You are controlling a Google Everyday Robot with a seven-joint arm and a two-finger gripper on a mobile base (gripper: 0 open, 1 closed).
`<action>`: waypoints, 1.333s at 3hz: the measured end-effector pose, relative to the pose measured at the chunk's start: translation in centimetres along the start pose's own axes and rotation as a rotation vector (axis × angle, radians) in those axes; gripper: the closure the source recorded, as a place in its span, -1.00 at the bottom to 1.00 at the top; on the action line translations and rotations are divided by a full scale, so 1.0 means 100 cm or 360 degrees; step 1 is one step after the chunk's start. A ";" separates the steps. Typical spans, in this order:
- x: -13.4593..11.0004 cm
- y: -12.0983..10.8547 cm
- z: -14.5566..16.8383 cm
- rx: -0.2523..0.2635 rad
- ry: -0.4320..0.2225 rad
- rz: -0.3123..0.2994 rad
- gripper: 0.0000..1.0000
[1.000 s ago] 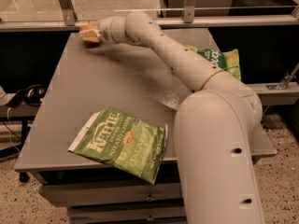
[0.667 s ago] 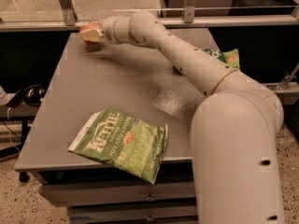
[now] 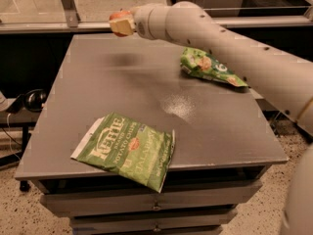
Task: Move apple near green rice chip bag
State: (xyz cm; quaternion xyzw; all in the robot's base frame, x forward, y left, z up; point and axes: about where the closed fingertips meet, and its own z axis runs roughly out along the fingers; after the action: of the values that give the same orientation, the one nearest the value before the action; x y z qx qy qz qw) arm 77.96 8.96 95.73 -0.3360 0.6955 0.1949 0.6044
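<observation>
The pale two-finger gripper (image 3: 122, 26) is clasping the small round red-orange apple (image 3: 118, 15) above the grey table's (image 3: 122, 82) far edge; the crinkled green rice chip bag (image 3: 209, 67) is lying rightward, near the right edge.

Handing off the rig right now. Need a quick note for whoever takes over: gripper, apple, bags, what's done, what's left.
Gripper: shut on the small round red-orange apple, held in the air over the far-left part of the grey table.
Green crinkled bag: lies at the table's far right, partly behind the white arm. Label unreadable, probably the rice chip bag.
Green Kettle chip bag: flat at the front left, not the target.
Done: apple lifted.
Left: carry it right, set it beside the far-right bag, release.
</observation>
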 end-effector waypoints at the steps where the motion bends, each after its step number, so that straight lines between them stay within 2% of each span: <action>1: -0.020 -0.023 -0.091 0.0251 -0.0068 -0.0027 1.00; 2: 0.010 -0.020 -0.158 0.0397 -0.0047 0.0014 1.00; 3: 0.076 0.008 -0.198 0.0424 0.0091 0.0098 1.00; 4: 0.127 0.030 -0.231 0.0445 0.0215 0.0164 1.00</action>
State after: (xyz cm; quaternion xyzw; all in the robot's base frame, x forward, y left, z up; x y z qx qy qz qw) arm 58.87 -7.53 87.40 -0.2247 0.7713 0.1040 0.5864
